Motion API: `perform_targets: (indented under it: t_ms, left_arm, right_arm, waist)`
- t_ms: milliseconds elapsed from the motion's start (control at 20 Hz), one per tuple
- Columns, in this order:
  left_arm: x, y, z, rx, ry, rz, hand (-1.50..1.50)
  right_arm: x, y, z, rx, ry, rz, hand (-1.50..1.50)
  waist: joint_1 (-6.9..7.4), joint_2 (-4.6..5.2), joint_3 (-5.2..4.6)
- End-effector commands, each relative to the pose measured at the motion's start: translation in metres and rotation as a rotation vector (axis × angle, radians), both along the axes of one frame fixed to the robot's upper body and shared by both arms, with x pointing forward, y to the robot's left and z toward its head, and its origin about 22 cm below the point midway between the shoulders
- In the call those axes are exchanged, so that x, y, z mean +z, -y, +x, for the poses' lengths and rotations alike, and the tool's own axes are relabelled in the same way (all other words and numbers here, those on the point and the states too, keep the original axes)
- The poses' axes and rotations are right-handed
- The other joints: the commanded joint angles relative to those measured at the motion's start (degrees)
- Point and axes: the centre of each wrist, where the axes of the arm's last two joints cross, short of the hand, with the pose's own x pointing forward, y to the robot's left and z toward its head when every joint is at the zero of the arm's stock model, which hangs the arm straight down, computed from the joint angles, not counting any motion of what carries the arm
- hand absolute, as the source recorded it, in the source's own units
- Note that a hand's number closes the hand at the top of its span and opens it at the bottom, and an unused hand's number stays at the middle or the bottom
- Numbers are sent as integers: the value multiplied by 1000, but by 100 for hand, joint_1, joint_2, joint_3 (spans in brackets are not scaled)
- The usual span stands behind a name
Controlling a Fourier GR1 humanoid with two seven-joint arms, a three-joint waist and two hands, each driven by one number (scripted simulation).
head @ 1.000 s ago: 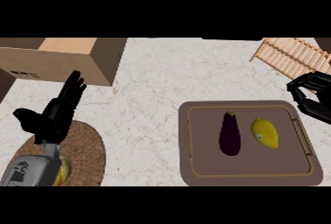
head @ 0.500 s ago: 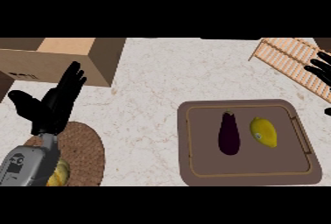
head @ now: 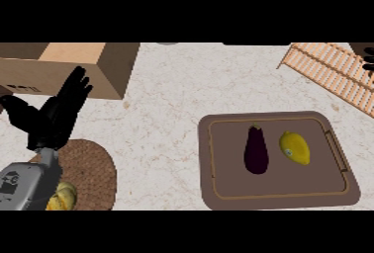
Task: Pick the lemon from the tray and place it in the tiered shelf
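Observation:
The yellow lemon [head: 294, 147] lies on the right part of a brown tray [head: 277, 190], beside a dark purple eggplant [head: 256, 149]. The wooden slatted tiered shelf [head: 329, 69] stands at the far right, up and right of the tray. My left hand [head: 55, 116] is open at the left edge, fingers up, far from the tray. Only a dark sliver of my right hand [head: 364, 49] shows at the top right corner, over the shelf. It holds nothing that I can see.
A cardboard box [head: 66, 66] stands at the back left. A round woven mat [head: 91, 173] lies at the lower left with a yellow fruit [head: 62, 197] on it, partly hidden by my left forearm. Marble counter spreads between the mat and the tray.
My right hand has risen from beside the tray's far right corner towards the shelf and has nearly left the view. The left hand has shifted slightly. The lemon has not moved.

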Motion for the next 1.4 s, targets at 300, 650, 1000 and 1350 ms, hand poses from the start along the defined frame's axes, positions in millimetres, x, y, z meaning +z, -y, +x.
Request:
perform_targets:
  t_ms: [300, 650, 1000, 1350]
  left_arm:
    - [-1, 7, -7, 6, -19, 0, 0]
    - [-1, -3, -3, -2, 1, 6, 0]
    - [-14, -18, -4, 19, 4, -20, 0]
    - [-13, 4, -4, 16, 4, -9, 0]
  right_arm:
    - [16, -92, -9, 19, 198, -520, -150]
    - [-21, -122, -29, 61, 149, -655, -150]
    - [-35, -134, -26, 19, 135, -831, -150]
    - [-52, -138, -29, 17, 135, -881, -150]
  waist:
    - [-68, -26, -4]
    - [-92, -13, -4]
    - [-71, 0, -4]
    - [-70, -5, -2]
